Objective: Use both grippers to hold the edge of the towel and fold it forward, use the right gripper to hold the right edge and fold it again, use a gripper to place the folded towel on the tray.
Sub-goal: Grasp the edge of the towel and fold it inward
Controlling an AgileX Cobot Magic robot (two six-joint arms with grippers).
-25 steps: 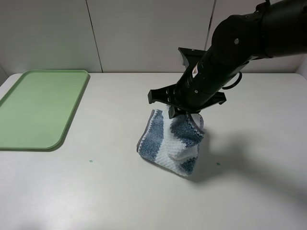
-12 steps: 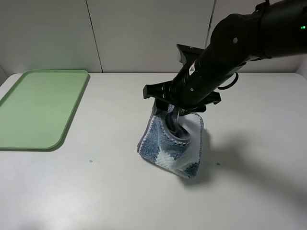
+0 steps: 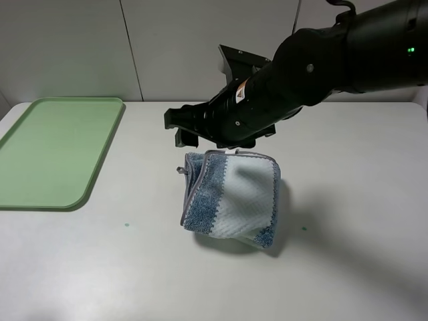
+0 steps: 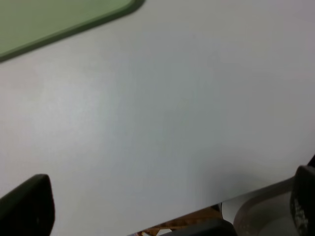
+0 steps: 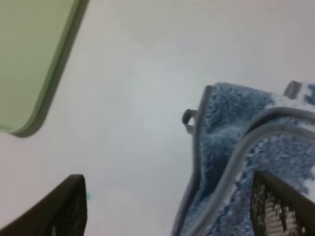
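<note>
My right gripper [image 3: 186, 137] hovers, jaws apart, gripping nothing, just above the thick white and blue-grey striped waffle towel [image 3: 231, 197], lying folded on the white table [image 3: 100, 267]. Both folds look done; what remains is carrying it to the flat light green plastic tray [image 3: 60, 150], well apart.

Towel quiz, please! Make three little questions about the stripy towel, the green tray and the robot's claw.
1. True or false: the thick blue-and-white striped waffle towel lies on the flat light green plastic tray.
2. The bulky black right claw is: A open, B shut on the towel, C out of sight.
3. In the high view, the towel lies to the tray's ____.
Key: 1 false; 2 A; 3 right.
</note>
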